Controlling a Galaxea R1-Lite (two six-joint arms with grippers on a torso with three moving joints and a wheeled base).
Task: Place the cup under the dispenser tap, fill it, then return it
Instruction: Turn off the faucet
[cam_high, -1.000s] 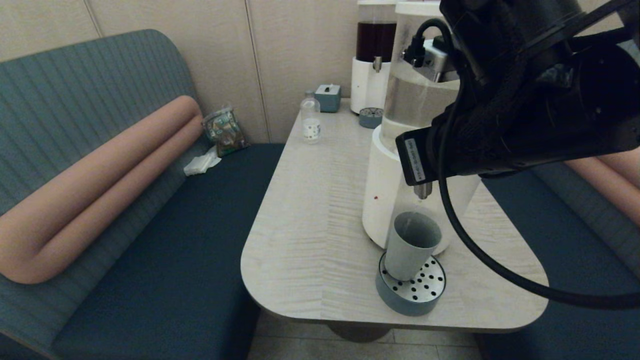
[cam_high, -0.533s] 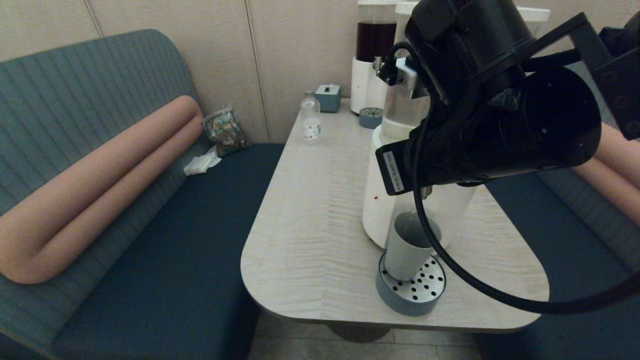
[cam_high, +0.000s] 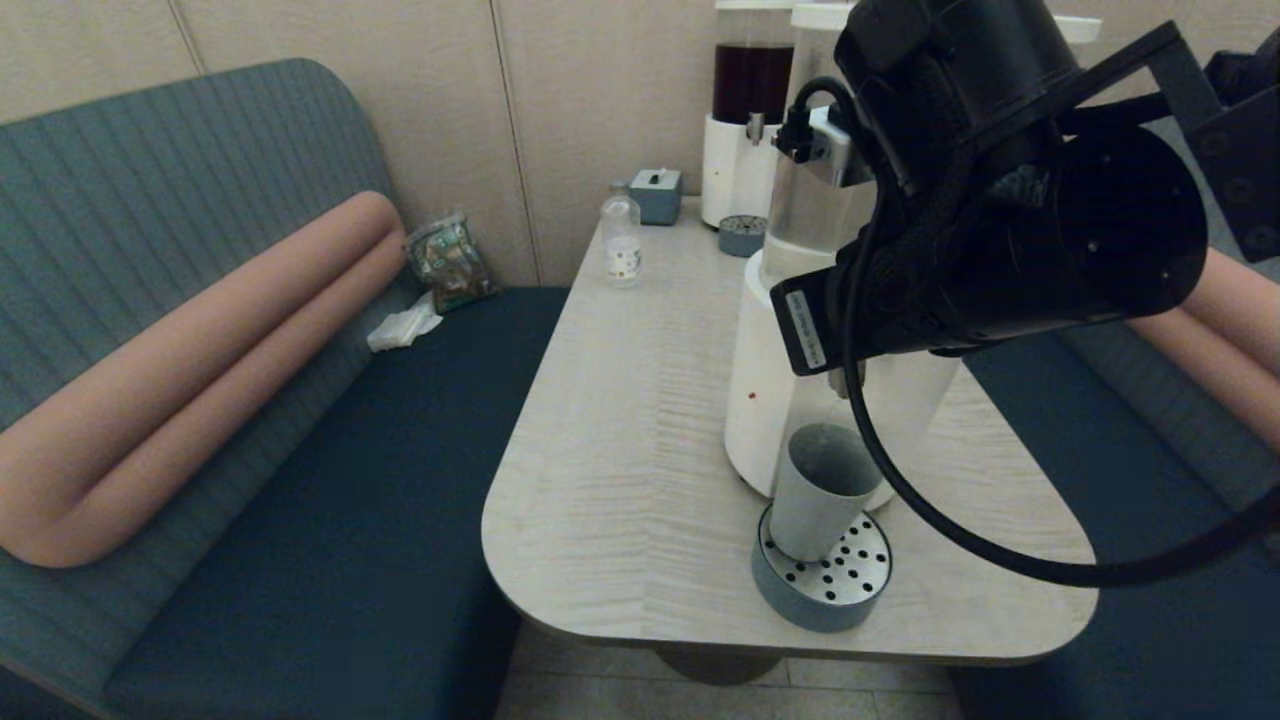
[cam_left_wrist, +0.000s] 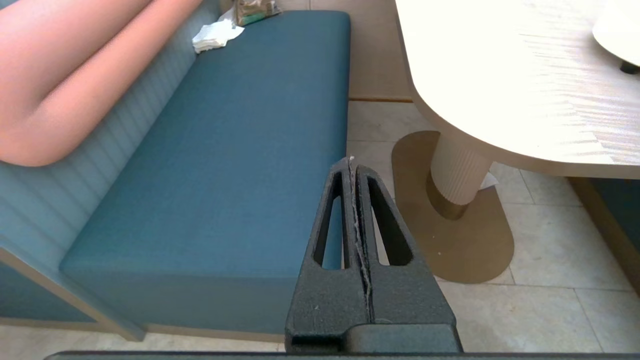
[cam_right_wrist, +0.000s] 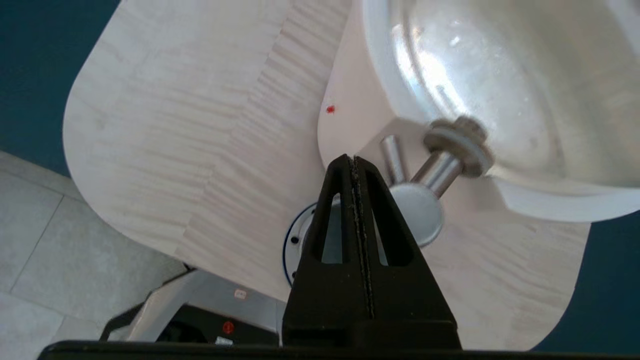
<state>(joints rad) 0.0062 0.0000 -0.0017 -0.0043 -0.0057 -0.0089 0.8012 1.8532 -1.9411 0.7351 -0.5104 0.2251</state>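
Observation:
The grey-blue cup (cam_high: 822, 490) stands upright on the round perforated drip tray (cam_high: 835, 590), in front of the large dispenser's white base (cam_high: 762, 390). Just the tip of the dispenser tap (cam_high: 848, 383) shows above the cup, below my right arm (cam_high: 1000, 230), which hangs over it and hides the fingers. In the right wrist view my right gripper (cam_right_wrist: 353, 159) is shut and empty, its tips just beside the tap's metal stem and round cap (cam_right_wrist: 435, 172); the cup is mostly hidden behind the fingers. My left gripper (cam_left_wrist: 351, 160) is shut, parked low by the bench.
A dark-liquid dispenser (cam_high: 750, 110) with its own small tray (cam_high: 742, 235), a tissue box (cam_high: 656, 193) and a small clear bottle (cam_high: 621, 240) stand at the table's far end. Blue benches (cam_high: 330, 500) flank the table (cam_high: 620, 450), whose rounded front edge lies just beyond the drip tray.
My right arm swung left over the dispenser, then shifted slightly back to the right. The cup has stayed on the drip tray.

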